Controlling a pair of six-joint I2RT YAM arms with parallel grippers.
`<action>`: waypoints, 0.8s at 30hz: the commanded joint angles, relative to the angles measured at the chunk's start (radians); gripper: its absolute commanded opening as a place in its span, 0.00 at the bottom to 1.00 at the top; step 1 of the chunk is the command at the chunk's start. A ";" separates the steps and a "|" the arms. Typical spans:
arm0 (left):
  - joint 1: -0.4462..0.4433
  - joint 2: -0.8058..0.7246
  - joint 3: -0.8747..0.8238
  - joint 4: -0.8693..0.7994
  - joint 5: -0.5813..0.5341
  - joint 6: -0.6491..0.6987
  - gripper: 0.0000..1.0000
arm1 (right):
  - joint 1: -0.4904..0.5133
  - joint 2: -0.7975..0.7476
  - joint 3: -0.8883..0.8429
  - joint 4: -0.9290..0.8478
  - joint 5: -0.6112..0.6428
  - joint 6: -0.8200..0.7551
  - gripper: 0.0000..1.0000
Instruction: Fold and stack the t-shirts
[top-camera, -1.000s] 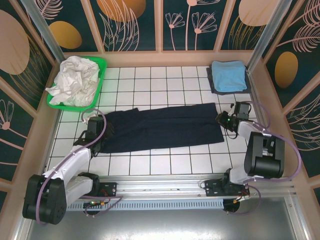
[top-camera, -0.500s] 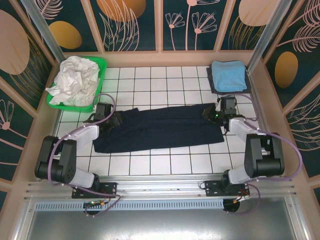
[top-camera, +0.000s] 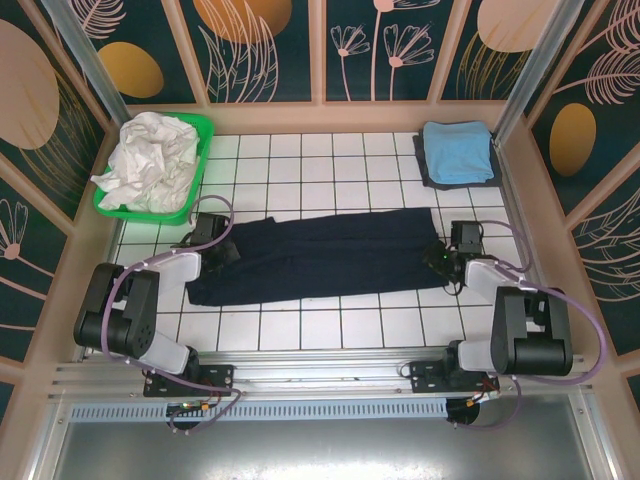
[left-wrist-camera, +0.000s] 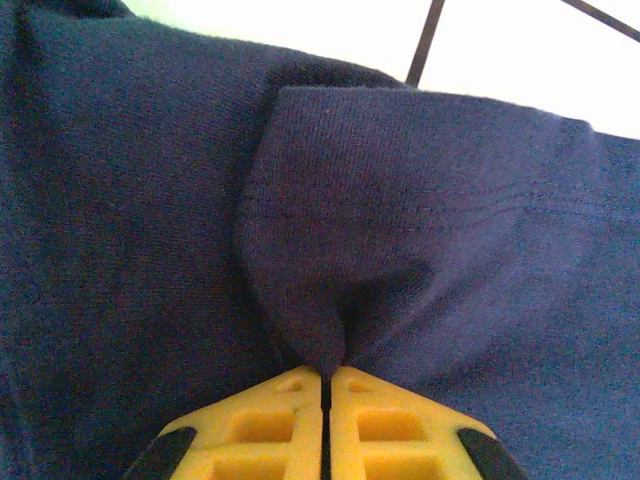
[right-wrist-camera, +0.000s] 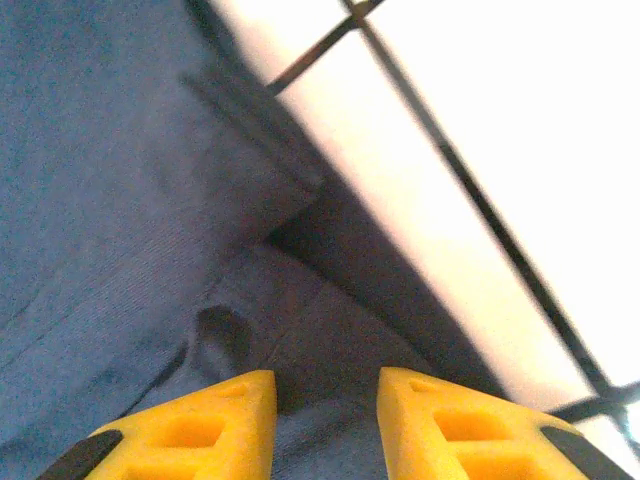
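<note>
A large dark navy t-shirt (top-camera: 320, 255) lies folded into a long strip across the middle of the tiled table. At its left end my left gripper (top-camera: 228, 250) is shut on a pinched fold of the navy fabric (left-wrist-camera: 420, 240), which bunches up between the yellow fingertips (left-wrist-camera: 290, 400). My right gripper (top-camera: 440, 262) stands open at the strip's right end. There the navy cloth (right-wrist-camera: 110, 180) lies between and under its spread fingers (right-wrist-camera: 240, 400). A folded light blue t-shirt (top-camera: 457, 152) sits at the back right. Crumpled white t-shirts (top-camera: 150, 160) fill the basket.
A green plastic basket (top-camera: 205, 150) stands at the back left, just behind my left arm. White tiles (right-wrist-camera: 480, 120) show bare right of the navy strip's edge. Wooden walls close in the table on three sides.
My left gripper moved up to the strip's left end and has shut on the fabric. My right gripper shifted a little and came slightly lower at the strip's right end, opening a little wider.
</note>
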 joint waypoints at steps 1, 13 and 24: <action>0.006 0.015 0.018 -0.043 -0.057 0.027 0.07 | -0.023 -0.028 -0.011 -0.064 0.054 0.009 0.33; 0.004 -0.193 0.002 -0.046 0.071 0.085 0.00 | 0.124 -0.144 0.160 -0.106 0.020 0.039 0.35; 0.005 -0.202 0.023 -0.110 0.053 0.079 0.55 | 0.224 -0.009 0.141 0.047 -0.040 0.069 0.35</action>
